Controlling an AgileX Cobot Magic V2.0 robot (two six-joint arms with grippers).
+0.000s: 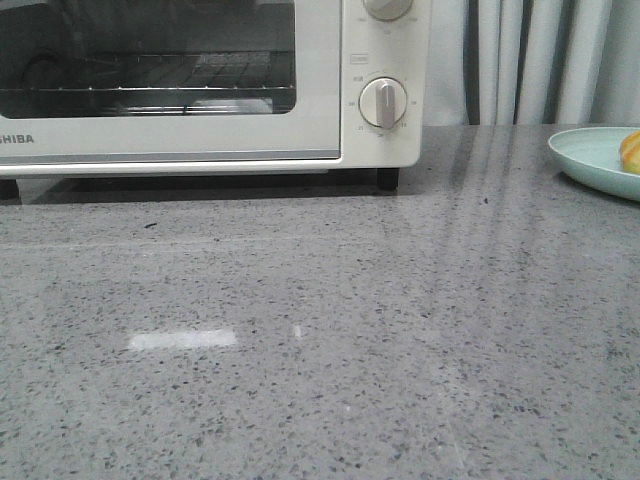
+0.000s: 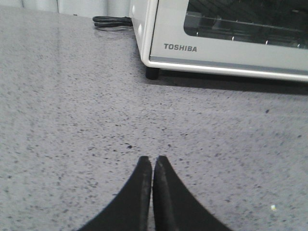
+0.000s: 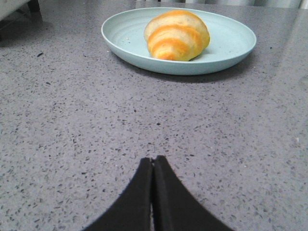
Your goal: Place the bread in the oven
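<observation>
Right wrist view: bread [image 3: 177,35] sat on its plate [image 3: 231,48] at twelve o'clock; both hands, right [image 3: 153,163] and left [image 2: 153,163], were closed, empty.

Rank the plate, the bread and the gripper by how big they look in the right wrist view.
1. Plate, widest across the picture.
2. Right gripper, which looks large only because it is nearest the camera.
3. Bread, smallest, lying on the plate.

Oven [image 1: 200,110] top and left side, plus most of bread [image 1: 631,152] and plate [image 1: 590,155], beyond front-view edges.
</observation>
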